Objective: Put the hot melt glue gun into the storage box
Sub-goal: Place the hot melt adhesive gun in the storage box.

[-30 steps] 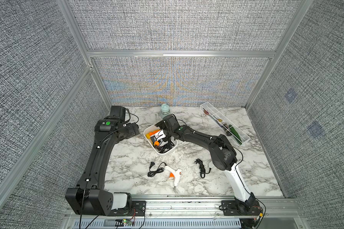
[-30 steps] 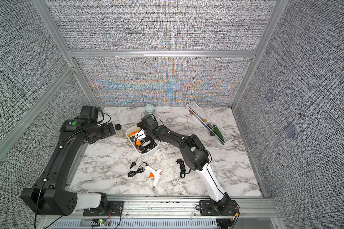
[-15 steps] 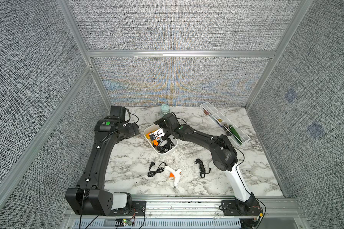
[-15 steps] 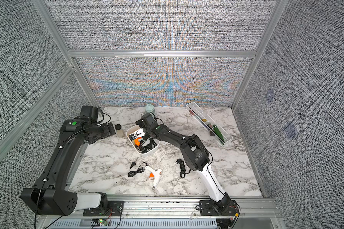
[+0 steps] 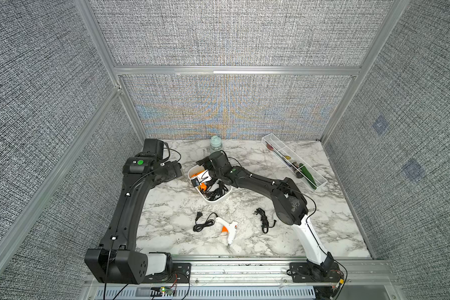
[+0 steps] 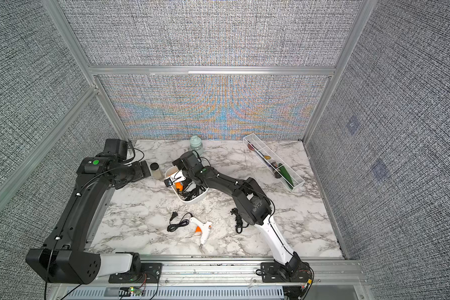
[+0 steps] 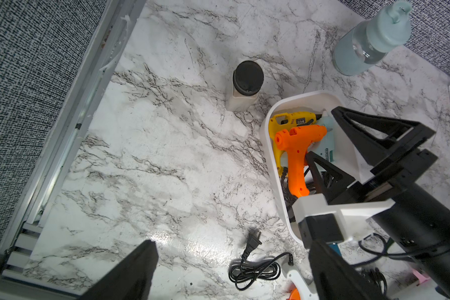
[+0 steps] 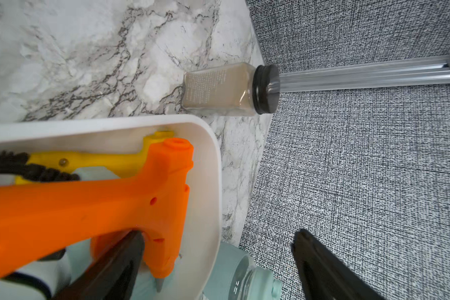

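Sliding a touch toward 9 o'clock since a second ago, the right gripper [image 7: 321,132] now sits low over the box [image 5: 218,201]. Nothing else has shifted. Its jaws are spread wide, one finger beside the handle of the orange gun [image 7: 296,148] and the other out over the far rim, pinching nothing. That orange gun lies inside the box, on top of a yellow gun [image 7: 291,120] and a pale blue gun [image 7: 327,145].

The left gripper [image 7: 231,244] hangs spread and empty at the box's 9 o'clock, near a jar [image 7: 244,85].

One white gun [image 5: 227,230] is not yet stowed. It lies flat on the table [image 5: 166,207] at the box's 6 o'clock, nozzle toward 6, with its cord [image 5: 203,224] coiled at its 9 o'clock.

It looks light, stiff and smooth-shelled. I would take it across the handle or the thick body, clear of the thin nozzle. The limp cord will likely drag behind and may catch on the rim.
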Motion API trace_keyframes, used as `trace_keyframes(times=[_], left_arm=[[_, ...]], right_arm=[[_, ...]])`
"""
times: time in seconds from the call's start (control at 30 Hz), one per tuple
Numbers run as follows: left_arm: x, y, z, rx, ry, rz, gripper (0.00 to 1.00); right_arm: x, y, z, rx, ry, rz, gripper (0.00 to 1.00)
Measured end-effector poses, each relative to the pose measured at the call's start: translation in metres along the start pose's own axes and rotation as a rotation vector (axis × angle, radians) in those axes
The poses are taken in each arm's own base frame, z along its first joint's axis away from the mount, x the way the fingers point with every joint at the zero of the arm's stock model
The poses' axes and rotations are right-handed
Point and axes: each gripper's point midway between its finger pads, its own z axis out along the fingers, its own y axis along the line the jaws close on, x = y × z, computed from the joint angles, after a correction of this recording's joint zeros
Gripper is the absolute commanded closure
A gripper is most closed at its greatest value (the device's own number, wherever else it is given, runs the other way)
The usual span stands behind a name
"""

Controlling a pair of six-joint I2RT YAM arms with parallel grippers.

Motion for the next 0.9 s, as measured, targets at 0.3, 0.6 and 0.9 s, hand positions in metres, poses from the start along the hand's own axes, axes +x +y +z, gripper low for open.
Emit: trace_keyframes(times=[0.3,0.6,0.9], left_arm=[[0.018,-0.013,0.003,0.067,0.055,0.051,0.09],[0.123,-0.081,0.02,0.144,0.271,0.368,0.12],[0.258,-0.14,0.032,0.108,0.545,0.746,0.11]], right_arm=[[0.024,-0.124,-0.083,0.33,0.104,0.171,0.01],[0.114,-0.189,-0.229,0.615,0.241,0.753,0.01],[0.17,-0.155,-0.307,0.724,0.386,1.11,0.01]])
